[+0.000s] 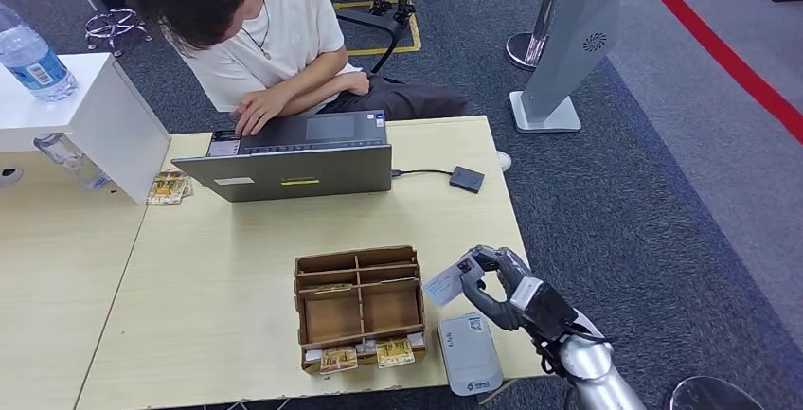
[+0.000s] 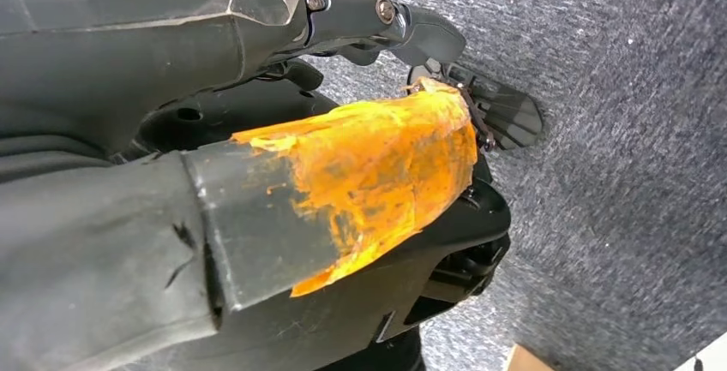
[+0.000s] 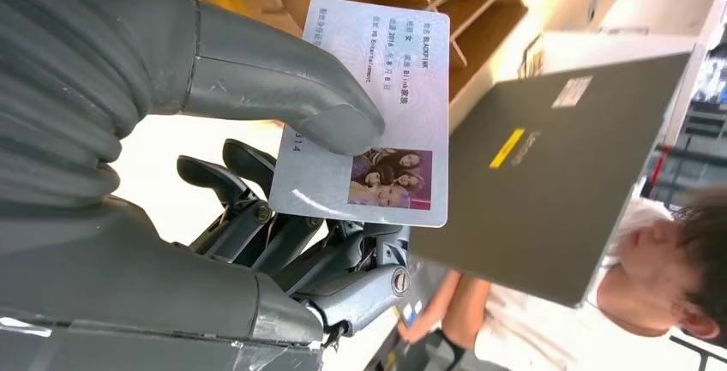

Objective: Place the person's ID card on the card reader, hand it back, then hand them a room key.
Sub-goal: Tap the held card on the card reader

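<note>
**Inspector A:** Item one, the ID card (image 1: 445, 284). Location?

**Inspector B:** Held off the table (image 1: 218, 268), over its right edge toward the near right corner. The right hand (image 1: 497, 287) has it clamped, thumb pressed on the printed face, the other fingers (image 3: 283, 242) curled behind it. In the right wrist view the card (image 3: 364, 110) shows a group photo at one end and lines of print at the other.

**Inspector A:** Degree of closure?

**Inspector B:** Closed onto the card. Thumb and fingers meet through it; no slack visible.

**Inspector A:** The card reader?

**Inspector B:** Card reader (image 1: 468, 353), light grey, flat at the near right corner, just below the raised card. Card and reader are apart.

**Inspector A:** The left hand?

**Inspector B:** The left wrist view looks down at grey carpet (image 2: 617, 114) past dark housing with an orange patch. Whether those fingers are spread or curled, I cannot tell.

**Inspector A:** Surroundings.

**Inspector B:** A wooden organizer (image 1: 358, 301) with open compartments sits near the near edge, just left of the reader; room keys (image 1: 367, 355) lie in its front slot. A laptop (image 1: 294, 159) stands open along the far edge, a cable running to a small dark box (image 1: 466, 179) by the far right corner. A person (image 1: 256, 31) in a white shirt sits beyond, one hand on the keyboard.
</note>
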Available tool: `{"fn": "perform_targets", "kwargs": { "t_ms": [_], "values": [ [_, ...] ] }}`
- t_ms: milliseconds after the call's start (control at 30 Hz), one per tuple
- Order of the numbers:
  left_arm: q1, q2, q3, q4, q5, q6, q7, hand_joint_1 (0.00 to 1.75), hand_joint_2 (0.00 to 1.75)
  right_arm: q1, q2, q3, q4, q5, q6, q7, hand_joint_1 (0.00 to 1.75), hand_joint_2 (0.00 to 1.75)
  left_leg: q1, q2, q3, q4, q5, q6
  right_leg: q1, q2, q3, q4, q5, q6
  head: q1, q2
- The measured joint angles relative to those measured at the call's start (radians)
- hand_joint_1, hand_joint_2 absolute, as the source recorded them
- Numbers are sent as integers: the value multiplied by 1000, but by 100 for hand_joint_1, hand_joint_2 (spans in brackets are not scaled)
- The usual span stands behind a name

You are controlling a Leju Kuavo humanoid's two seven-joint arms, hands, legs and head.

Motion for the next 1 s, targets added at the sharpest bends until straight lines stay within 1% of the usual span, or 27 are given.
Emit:
{"fn": "perform_targets", "kwargs": {
  "t_ms": [100, 233, 400, 600, 800, 1000],
  "values": [
    [0, 4, -18, 1, -10, -8, 4, 0, 0, 10, -18, -22, 4, -20, 46, -6, 175, 175, 0, 0, 0, 0, 0, 0, 0, 0, 0, 0, 0, 0, 0, 0],
    [1, 8, -36, 1, -14, -11, 7, 0, 0, 35, -34, -47, 4, -28, 80, -11, 175, 175, 0, 0, 0, 0, 0, 0, 0, 0, 0, 0, 0, 0, 0, 0],
    [1, 11, -50, 1, -26, -17, 14, 0, 0, 67, -52, -70, -7, -27, 102, -9, 175, 175, 0, 0, 0, 0, 0, 0, 0, 0, 0, 0, 0, 0, 0, 0],
    [3, 16, -75, 1, -46, -30, 26, 0, 0, 157, -100, -102, -58, 13, 122, 6, 175, 175, 0, -1, -1, 0, -1, 1, 0, -1, 0, 0, 0, 0, 0, 0],
    [4, 21, -102, 1, -62, -43, 38, 0, 0, 235, -152, -105, -106, 51, 135, 21, 175, 175, 0, 0, -1, 0, -1, 1, 0, -1, 0, -1, 0, 1, 0, 0],
    [4, 25, -123, 1, -82, -54, 45, 0, 0, 267, -191, -97, -135, 73, 140, 34, 175, 175, 0, 0, -1, 0, -1, 1, 0, 0, 0, -1, 0, 1, 0, 0]
  ]
}}
